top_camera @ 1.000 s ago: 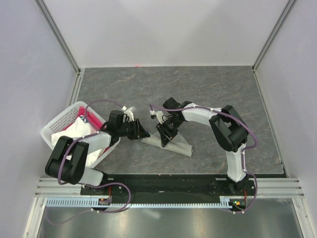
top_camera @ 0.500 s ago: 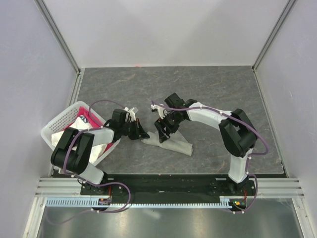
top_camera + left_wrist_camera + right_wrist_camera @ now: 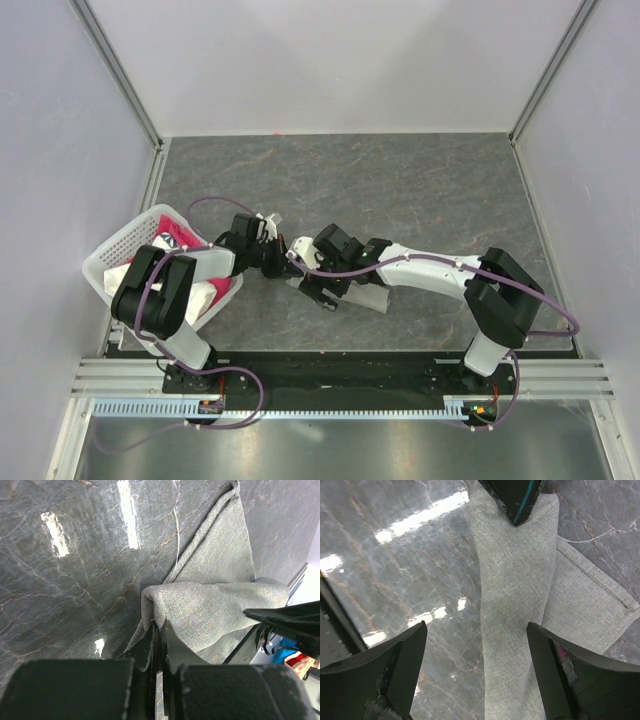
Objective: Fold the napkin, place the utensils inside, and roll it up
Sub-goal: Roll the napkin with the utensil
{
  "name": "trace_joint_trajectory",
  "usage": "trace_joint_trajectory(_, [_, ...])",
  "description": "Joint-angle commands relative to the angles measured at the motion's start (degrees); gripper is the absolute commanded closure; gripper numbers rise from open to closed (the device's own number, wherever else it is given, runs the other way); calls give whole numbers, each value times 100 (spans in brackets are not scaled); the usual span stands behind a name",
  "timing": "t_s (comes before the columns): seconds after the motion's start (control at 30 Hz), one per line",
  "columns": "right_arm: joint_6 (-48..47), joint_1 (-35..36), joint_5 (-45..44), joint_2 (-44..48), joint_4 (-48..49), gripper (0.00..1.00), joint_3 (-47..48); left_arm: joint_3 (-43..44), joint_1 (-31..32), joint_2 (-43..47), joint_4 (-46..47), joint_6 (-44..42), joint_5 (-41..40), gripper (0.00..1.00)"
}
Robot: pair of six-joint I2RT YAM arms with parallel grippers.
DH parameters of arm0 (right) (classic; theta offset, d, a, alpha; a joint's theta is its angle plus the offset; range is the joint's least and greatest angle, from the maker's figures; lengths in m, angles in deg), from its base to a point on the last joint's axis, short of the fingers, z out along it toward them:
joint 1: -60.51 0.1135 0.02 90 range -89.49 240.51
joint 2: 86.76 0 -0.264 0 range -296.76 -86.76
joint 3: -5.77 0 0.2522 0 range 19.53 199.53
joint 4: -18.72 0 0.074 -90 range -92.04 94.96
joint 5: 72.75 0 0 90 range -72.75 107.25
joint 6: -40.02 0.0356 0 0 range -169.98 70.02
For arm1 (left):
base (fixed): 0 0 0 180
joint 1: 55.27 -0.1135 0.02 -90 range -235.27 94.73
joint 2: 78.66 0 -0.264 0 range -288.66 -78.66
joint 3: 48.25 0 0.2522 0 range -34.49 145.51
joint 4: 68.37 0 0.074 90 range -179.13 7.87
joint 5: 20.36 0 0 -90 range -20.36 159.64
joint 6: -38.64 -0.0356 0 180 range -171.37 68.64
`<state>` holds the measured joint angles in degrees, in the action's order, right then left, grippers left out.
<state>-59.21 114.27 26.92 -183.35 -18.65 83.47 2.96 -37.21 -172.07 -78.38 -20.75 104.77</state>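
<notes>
Napkin [image 3: 368, 297] is mostly hidden beneath both wrists overhead; my left gripper [image 3: 159, 630] clamps its raised fold, my right gripper [image 3: 476, 630] hangs spread wide over it, arm stretched toward nine o'clock.

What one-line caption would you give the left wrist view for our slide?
Left gripper shut on a fold of the grey napkin over the dark marbled table.
</notes>
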Motion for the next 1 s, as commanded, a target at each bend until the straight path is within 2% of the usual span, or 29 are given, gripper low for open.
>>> trace_joint_trajectory(0.0, [-52,73,-931,-201,472,9,-49,166,-14,-108,-173,50,-16,98])
trace_joint_trajectory(0.17, [-114,82,-1046,-342,604,8,-40,183,-22,-116,-208,24,20,98])
trace_joint_trajectory(0.37, [-149,74,-976,-702,621,13,13,245,-14,-108,-208,-2,107,98])
trace_joint_trajectory(0.4, [-105,65,-985,-790,604,14,39,245,-14,-99,-208,-20,151,98])
trace_joint_trajectory(0.5, [-35,-75,-766,-948,455,26,153,271,-14,-73,-147,-55,283,98])
trace_joint_trajectory(0.53, [26,-128,-669,-975,385,33,171,263,-22,-38,-112,-47,301,95])
trace_joint_trajectory(0.6, [88,-390,-125,-1036,279,39,232,245,-14,59,11,15,414,87])
trace_joint_trajectory(0.63, [141,-488,51,-1071,166,44,250,228,-22,103,90,128,485,75])
trace_joint_trajectory(0.73, [185,-805,692,-1203,-124,53,338,201,-14,269,337,313,609,56])
trace_joint_trajectory(0.9, [299,-1182,1666,-1536,-712,57,618,26,-22,769,415,305,180,42])
trace_joint_trajectory(0.97, [299,-1253,1968,-1651,-951,57,750,-141,-22,998,583,288,108,39])
